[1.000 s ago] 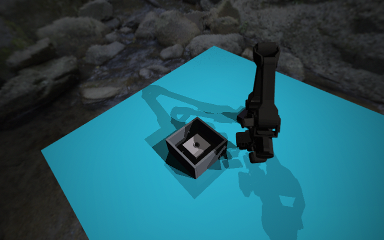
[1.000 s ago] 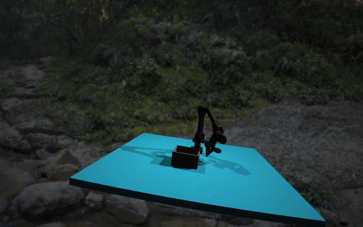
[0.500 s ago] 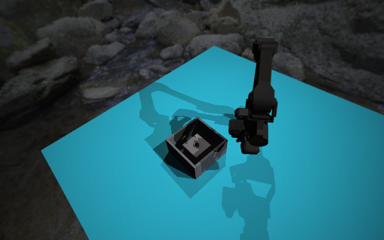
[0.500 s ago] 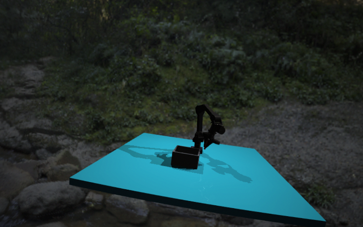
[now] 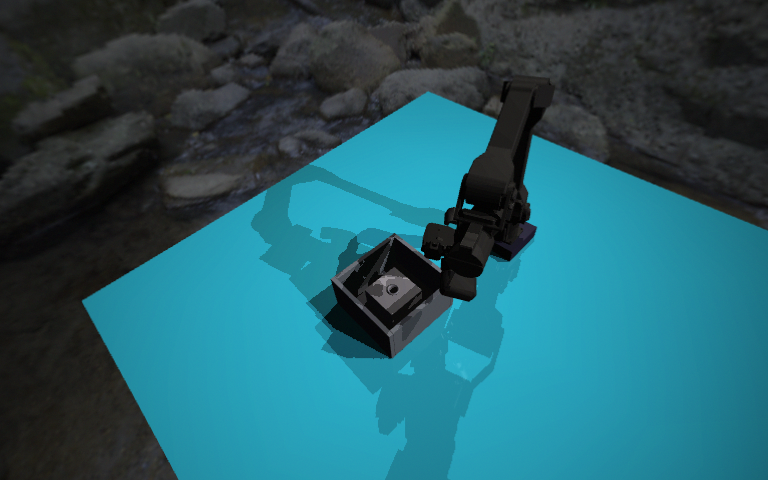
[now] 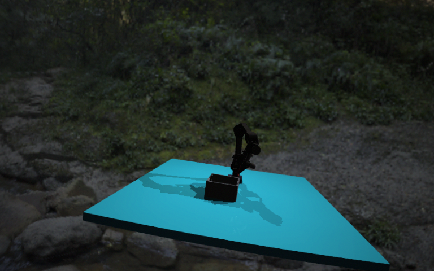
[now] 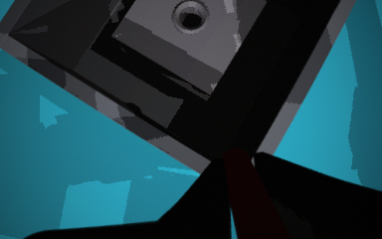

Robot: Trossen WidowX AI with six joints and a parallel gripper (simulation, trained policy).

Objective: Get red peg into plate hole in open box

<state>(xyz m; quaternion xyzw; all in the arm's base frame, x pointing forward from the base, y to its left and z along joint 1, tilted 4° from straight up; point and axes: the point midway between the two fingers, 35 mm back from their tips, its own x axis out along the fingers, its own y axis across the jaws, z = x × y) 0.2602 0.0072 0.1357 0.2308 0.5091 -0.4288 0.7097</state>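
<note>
Up top, the box lies beside the arm; outside, the arm stands behind it; at the wrist, the claw grips the peg, the hole ahead, beyond the near corner

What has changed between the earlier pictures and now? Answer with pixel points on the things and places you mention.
In the top view, the arm (image 5: 512, 133) (image 6: 238, 145) has moved left, bringing the gripper (image 7: 239, 165) from beside the box (image 5: 365, 319) (image 6: 220, 191) (image 7: 186, 161) to its upper-right edge. The arm's shadow shifted too. The gripper is shut on the peg (image 7: 251, 194); I cannot tell when it took hold. The box and its plate (image 5: 404, 294) (image 7: 224, 30) stayed in place.
</note>
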